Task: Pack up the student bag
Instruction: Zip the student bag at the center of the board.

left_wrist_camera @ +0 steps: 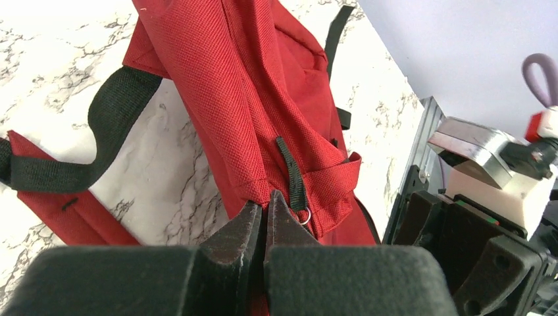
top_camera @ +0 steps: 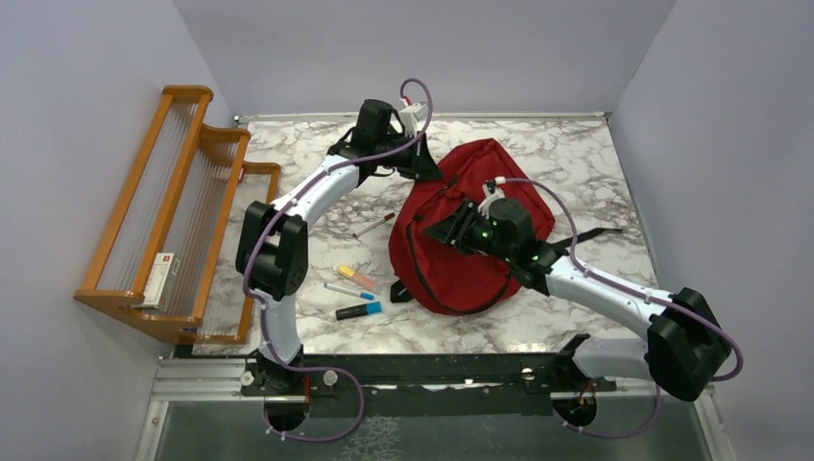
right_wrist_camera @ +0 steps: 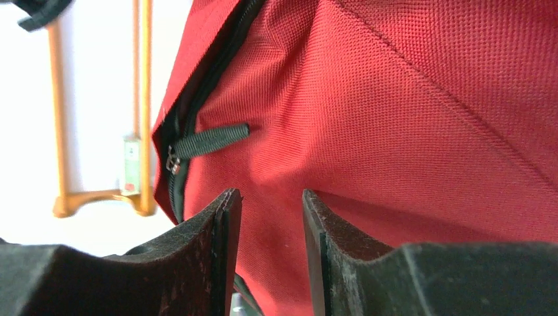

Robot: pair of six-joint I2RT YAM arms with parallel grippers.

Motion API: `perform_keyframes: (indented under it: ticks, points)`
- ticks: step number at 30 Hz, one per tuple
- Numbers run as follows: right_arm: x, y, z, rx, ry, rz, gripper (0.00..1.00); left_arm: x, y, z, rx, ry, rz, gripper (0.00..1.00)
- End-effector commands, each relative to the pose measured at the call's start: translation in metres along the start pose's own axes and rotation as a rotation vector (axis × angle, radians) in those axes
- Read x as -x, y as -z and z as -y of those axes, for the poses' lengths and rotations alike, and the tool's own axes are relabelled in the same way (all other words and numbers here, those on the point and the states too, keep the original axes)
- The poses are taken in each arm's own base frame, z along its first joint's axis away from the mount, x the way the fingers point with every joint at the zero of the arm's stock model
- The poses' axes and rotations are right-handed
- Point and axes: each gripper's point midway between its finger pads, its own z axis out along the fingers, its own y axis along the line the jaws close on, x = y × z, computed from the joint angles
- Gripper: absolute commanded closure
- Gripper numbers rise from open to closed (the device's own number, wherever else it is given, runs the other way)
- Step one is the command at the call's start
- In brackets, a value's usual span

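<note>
The left gripper clamps the far edge of the student bag, seemingly to anchor it — while the right gripper, half-open and empty, hovers near the zipper pull.

L arm stretched far fwd, wrist bent down toward centre. left gripper: jaws pressed together, pinching edge of student bag. R arm reaches inward-left, low. right gripper: jaws partway apart, tips at the fabric, gripping nothing.

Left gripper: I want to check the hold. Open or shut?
Shut: on the left gripper the jaws meet, pinching red fabric of the student bag.
</note>
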Motion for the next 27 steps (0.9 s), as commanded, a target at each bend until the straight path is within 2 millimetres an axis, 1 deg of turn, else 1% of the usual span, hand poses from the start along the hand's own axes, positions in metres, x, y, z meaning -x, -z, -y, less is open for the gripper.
perform_keyframes:
  ticks: [1, 3, 7, 10, 13, 18, 22, 27]
  points:
    - [0.013, -0.001, -0.020, 0.060, -0.292, 0.065, 0.55, 0.038, 0.019, 0.044, -0.098, -0.150, 0.127, 1.00]
    - [0.013, 0.002, -0.022, 0.085, -0.353, 0.075, 0.54, 0.037, 0.019, 0.044, -0.099, -0.152, 0.131, 1.00]
    - [0.022, 0.012, -0.017, 0.068, -0.448, 0.134, 0.53, 0.037, 0.020, 0.044, -0.102, -0.150, 0.136, 1.00]
    - [0.026, 0.014, -0.013, 0.049, -0.505, 0.164, 0.53, 0.036, 0.021, 0.045, -0.102, -0.153, 0.140, 1.00]
    - [0.023, 0.007, -0.013, 0.034, -0.565, 0.136, 0.53, 0.035, 0.022, 0.046, -0.103, -0.154, 0.141, 1.00]
    - [0.016, -0.009, -0.024, 0.081, -0.626, 0.067, 0.53, 0.032, 0.022, 0.046, -0.103, -0.148, 0.139, 1.00]
    - [0.021, -0.017, -0.034, 0.125, -0.633, 0.064, 0.53, 0.032, 0.022, 0.045, -0.104, -0.149, 0.140, 1.00]
    - [0.026, -0.020, -0.043, 0.157, -0.639, 0.065, 0.54, 0.031, 0.022, 0.045, -0.104, -0.147, 0.139, 1.00]
